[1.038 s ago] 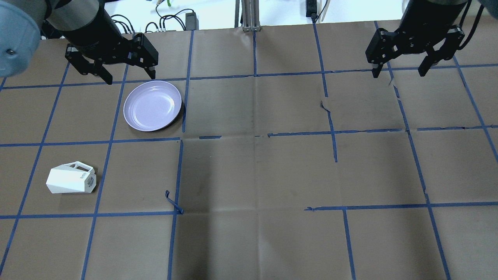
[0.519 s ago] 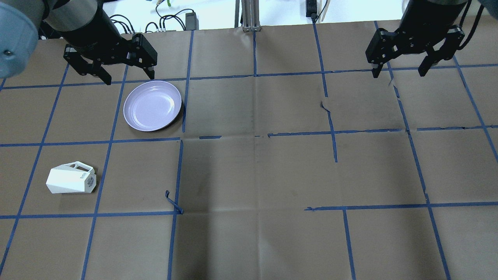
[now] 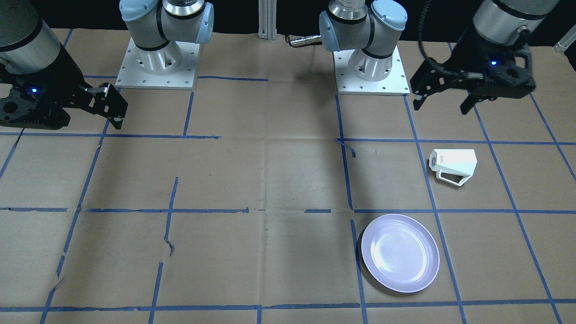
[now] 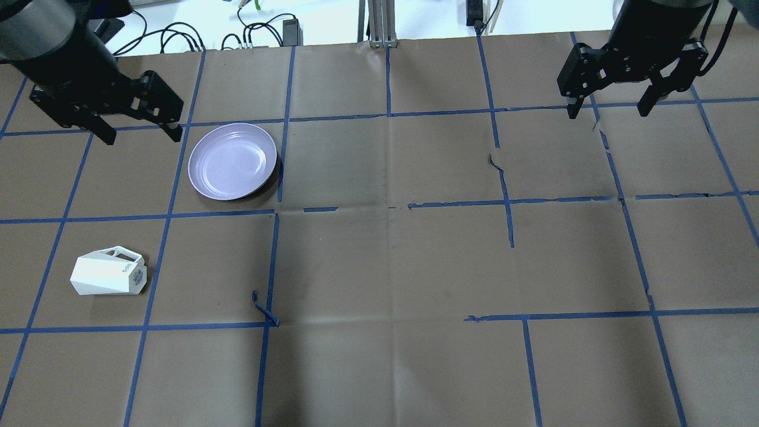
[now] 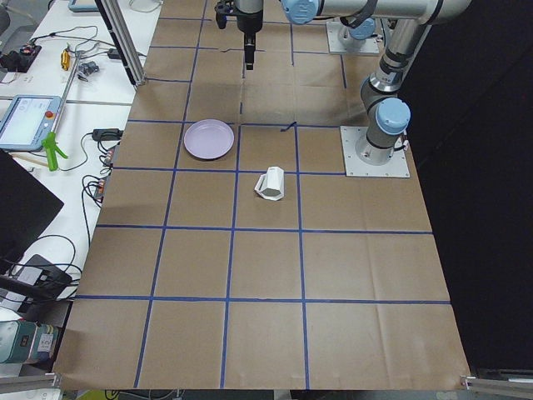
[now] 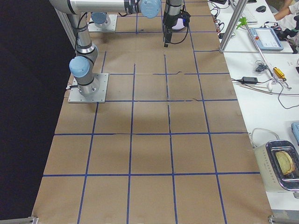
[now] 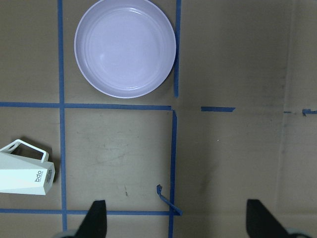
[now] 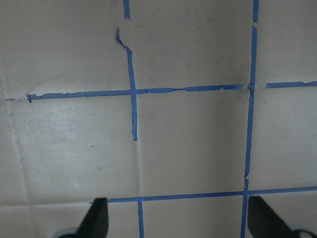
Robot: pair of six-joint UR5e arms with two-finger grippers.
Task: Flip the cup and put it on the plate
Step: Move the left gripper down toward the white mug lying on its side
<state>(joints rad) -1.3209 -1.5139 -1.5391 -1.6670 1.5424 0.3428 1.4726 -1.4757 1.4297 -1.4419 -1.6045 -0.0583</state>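
Left gripper [image 4: 143, 139] is drifting out toward the robot's left compared with half a second back, so it's not hanging over the far edge of the plate [image 4: 232, 161] anymore, it's off beside it now. Nothing else is budging.

Cup [image 4: 108, 273] is lying on its side on the bench [image 4: 385, 267], in a tape square near the robot's left side. Its base with the lettering [image 7: 37, 175] is pointing toward the middle of the bench, the rim is pointing outward, and the handle [image 4: 120, 252] is sitting on the side facing the plate. Nothing is touching it.

Plate is sitting flat and right side up in the next square farther from the robot, well apart from the cup, with its edge just beside a tape line [image 4: 282, 118].

Left gripper is hanging above the bench with its fingers spread wide and nothing between them. Its wrist camera is looking straight down on both cup and plate.

Right gripper [image 4: 606, 114] is hovering way over on the other side of the bench, also spread wide and holding nothing, with only brown paper and blue tape under it.
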